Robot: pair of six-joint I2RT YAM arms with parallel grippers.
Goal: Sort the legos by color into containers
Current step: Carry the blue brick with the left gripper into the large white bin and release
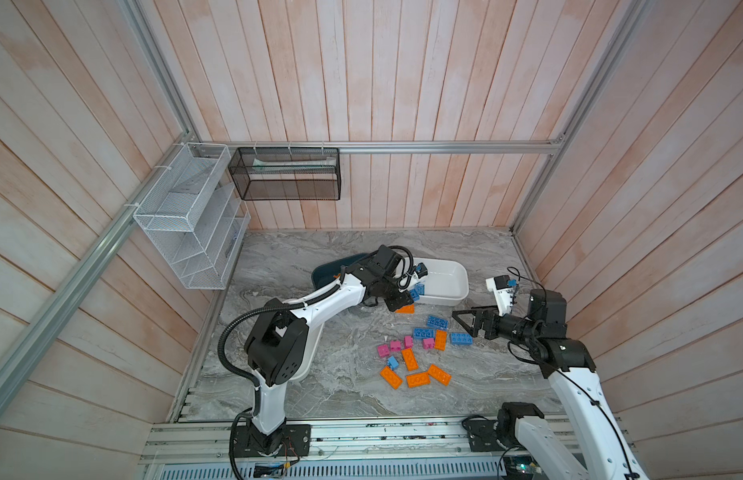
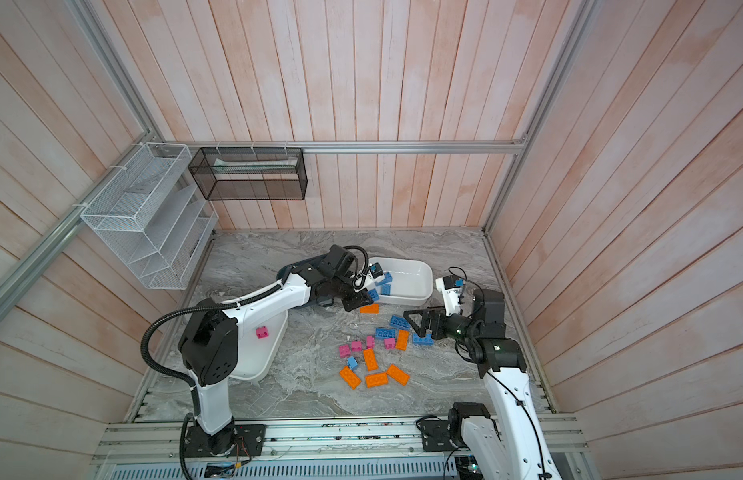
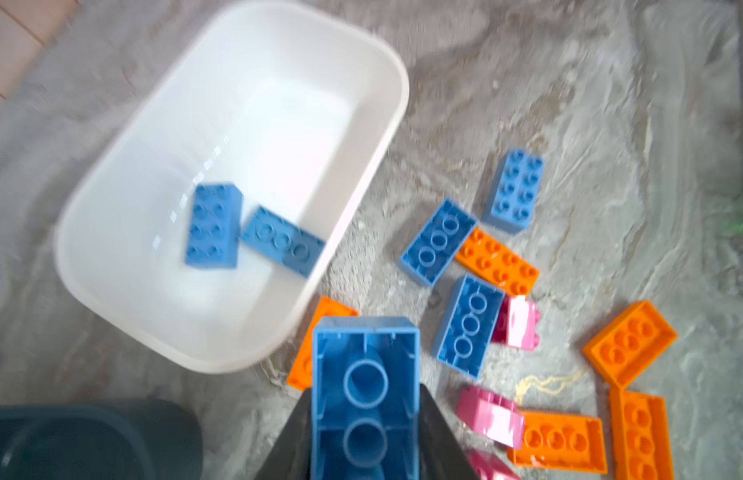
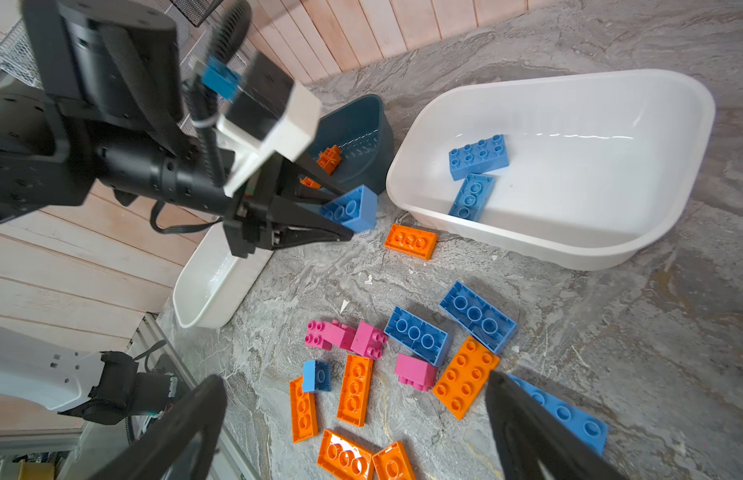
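Beside the white tub [image 4: 569, 257], the left gripper [image 4: 340, 216] clamped a blue brick [image 3: 365, 374]; the right gripper [image 1: 463, 323] hung wide open above loose legos [image 1: 409, 359].

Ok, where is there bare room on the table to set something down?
Free: the table along the back wall, behind the teal tub and far white tub; its front strip, between the orange bricks and the rail. Crowded: the loose legos mid-table, with the open right gripper at their edge, and the left gripper holding a blue brick by that tub.

Robot test cell: aluminium frame [image 1: 403, 147], plank walls [image 1: 403, 62], arms [image 1: 332, 297] bolted to rail [image 1: 382, 436].
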